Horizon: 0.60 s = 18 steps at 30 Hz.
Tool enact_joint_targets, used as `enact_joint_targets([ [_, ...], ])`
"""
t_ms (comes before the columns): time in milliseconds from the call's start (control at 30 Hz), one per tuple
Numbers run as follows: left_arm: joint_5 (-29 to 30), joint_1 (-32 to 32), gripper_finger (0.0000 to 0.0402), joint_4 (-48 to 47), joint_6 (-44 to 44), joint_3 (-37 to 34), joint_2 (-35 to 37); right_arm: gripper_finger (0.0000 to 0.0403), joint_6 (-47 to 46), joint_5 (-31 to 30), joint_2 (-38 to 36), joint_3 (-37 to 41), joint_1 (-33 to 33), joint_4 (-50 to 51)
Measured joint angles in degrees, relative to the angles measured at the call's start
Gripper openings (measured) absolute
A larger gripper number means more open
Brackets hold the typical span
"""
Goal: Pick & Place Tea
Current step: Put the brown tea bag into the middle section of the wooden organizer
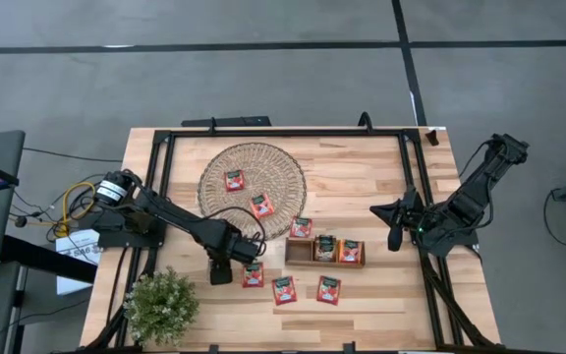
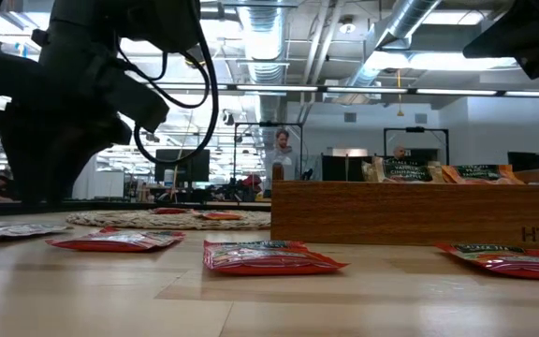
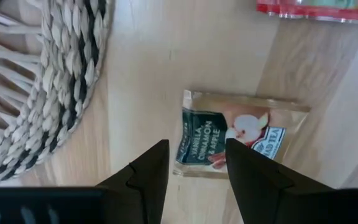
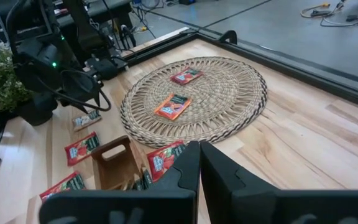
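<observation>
The left tool (image 3: 194,165) hangs open just above a beige tea sachet (image 3: 232,137) that lies flat on the worktop (image 1: 381,315). Its two dark fingers (image 3: 151,171) stand apart, one on each side of the near edge of that sachet. The sachet has an apple picture on it and sits just beside the edge of the round woven mat (image 1: 254,177).

The right tool (image 4: 199,163) is shut and holds nothing. It waits in the air on the right side of the worktop, well apart from the tea.

The wooden tray (image 1: 324,252) lies near the middle of the worktop. It has three parts in a row. The part nearest the left arm looks bare. The middle part holds a darker sachet (image 1: 324,248), and the last part holds a red sachet (image 1: 350,251).

Two red sachets (image 1: 234,180) lie on the mat. One more red sachet (image 1: 302,227) lies at the mat's edge, just beside the tray. Three red sachets (image 1: 284,289) lie on the bare wood in front of the tray.

A small green plant (image 1: 161,305) stands at the front corner on the left arm's side.
</observation>
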<state>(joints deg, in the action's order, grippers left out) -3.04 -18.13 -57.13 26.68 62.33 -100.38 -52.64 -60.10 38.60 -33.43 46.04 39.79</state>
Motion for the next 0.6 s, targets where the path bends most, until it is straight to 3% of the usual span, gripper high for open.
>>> enact_joint_targets([
  [600, -1.1, 0.1, 0.0151, 6.8, 2.3, -7.6, 0.2, 0.0004, 0.1, 0.0, 0.0, 0.0, 0.0, 0.0],
])
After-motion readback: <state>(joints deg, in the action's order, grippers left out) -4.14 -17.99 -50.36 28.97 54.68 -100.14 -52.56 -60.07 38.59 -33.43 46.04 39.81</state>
